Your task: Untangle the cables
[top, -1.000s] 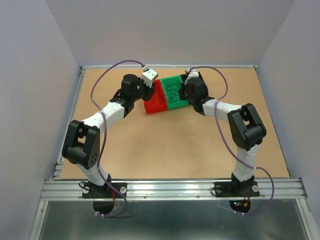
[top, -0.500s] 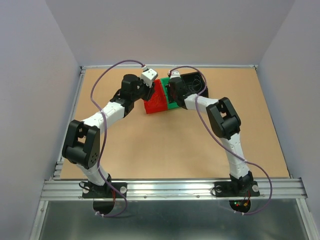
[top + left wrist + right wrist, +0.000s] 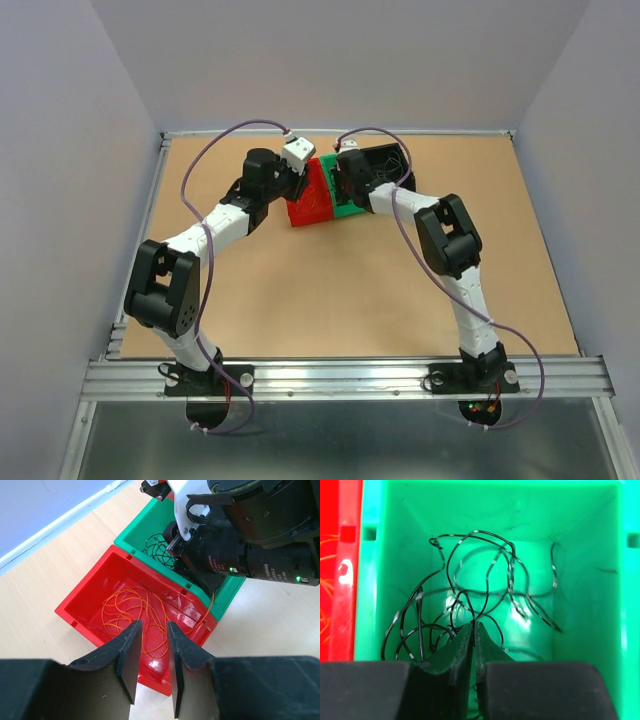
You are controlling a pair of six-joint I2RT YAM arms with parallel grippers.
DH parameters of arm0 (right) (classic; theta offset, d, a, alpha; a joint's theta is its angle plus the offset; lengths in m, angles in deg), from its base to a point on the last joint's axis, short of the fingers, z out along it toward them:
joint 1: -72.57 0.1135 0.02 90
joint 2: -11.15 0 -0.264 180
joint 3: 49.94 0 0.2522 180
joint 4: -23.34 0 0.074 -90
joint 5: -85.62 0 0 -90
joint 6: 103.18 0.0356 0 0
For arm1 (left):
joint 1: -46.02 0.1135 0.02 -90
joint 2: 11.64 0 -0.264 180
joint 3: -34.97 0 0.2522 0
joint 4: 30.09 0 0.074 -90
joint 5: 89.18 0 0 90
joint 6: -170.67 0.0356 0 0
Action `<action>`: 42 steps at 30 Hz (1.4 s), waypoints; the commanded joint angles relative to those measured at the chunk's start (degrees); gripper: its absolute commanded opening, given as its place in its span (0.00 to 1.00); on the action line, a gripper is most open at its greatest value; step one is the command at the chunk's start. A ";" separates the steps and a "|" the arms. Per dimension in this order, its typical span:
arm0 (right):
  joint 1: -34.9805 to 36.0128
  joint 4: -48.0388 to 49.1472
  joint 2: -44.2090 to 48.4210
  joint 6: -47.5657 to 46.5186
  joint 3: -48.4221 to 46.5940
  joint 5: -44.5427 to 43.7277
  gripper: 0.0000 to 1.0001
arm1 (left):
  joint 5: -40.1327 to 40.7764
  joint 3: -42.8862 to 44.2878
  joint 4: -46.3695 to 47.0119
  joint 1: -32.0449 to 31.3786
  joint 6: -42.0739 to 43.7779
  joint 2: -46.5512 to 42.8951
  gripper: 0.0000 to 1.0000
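inside the green plastic bin (image 3: 580, 540), resting the right gripper (image 3: 474, 626), squeezed nearly closed, among thin black wires (image 3: 470, 595); holding one? cannot tell. hanging the left gripper (image 3: 154, 630), parted a little, empty, over thin orange wires (image 3: 130, 607) in the red plastic bin (image 3: 82, 597). likely light, springy; grabbing loose ends.

Bright, even overhead light, soft shadows — white glare on the green bin (image 3: 580, 555) floor, near foreground slightly soft.

The tan surface (image 3: 330, 290) carries three plastic bins near its far edge: a red bin (image 3: 306, 212) touching a green bin (image 3: 350, 209) on its right, with a black bin (image 3: 385, 158) just beyond.
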 commanded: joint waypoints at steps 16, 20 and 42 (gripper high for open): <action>0.33 -1.96 13.98 -0.58 6.05 -2.50 0.44 | 0.25 1.25 1.66 0.00 0.57 -2.66 0.38; 0.41 -1.96 17.05 -0.58 8.07 -1.97 0.60 | 0.25 1.25 1.75 0.00 0.48 -2.83 0.38; 0.42 32.31 68.80 2.40 67.30 4.01 1.00 | -6.96 -16.66 11.85 10.63 -4.53 -28.48 0.99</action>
